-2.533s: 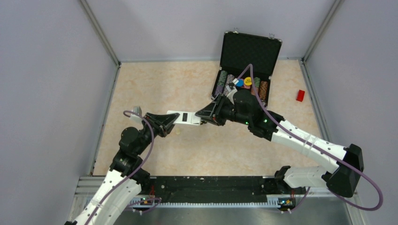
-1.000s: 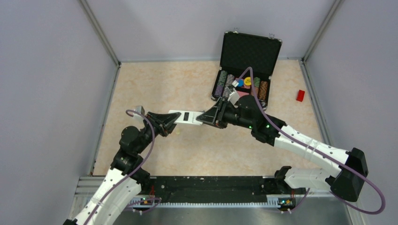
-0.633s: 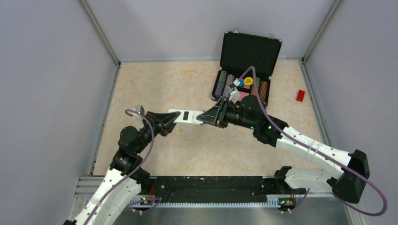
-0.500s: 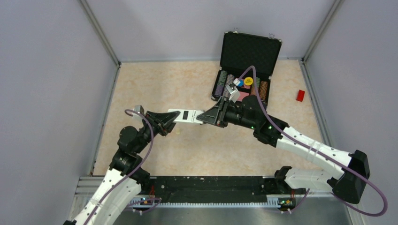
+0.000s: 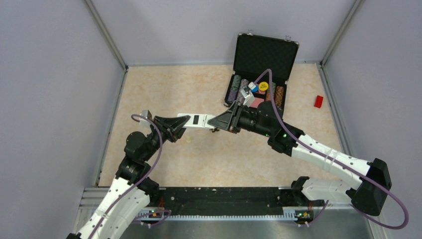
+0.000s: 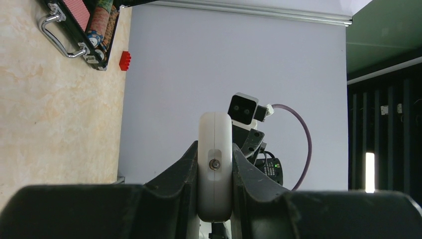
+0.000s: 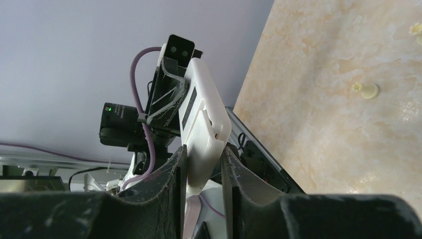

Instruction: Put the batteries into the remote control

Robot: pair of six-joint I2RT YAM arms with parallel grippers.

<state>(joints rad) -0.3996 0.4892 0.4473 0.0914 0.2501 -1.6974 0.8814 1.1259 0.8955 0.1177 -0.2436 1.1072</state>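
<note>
White remote control (image 5: 198,120) tight between left tool (image 5: 182,121) and right tool (image 5: 213,123) (seemingly airborne).

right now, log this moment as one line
left claw: shut on remote control end | right claw: shut on other end | remote control: off table, display up | batteries: not seen

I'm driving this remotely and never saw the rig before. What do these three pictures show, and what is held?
Two robot arms are bolted to the table. The wide picture looks down from above and behind them; the other two come from a camera on each wrist. The left pincer and right pincer each clamp one end of the white remote control, its dark display facing up. On the table lie an open case of chips, a red block and a cream peg. I cannot spot batteries.
</note>
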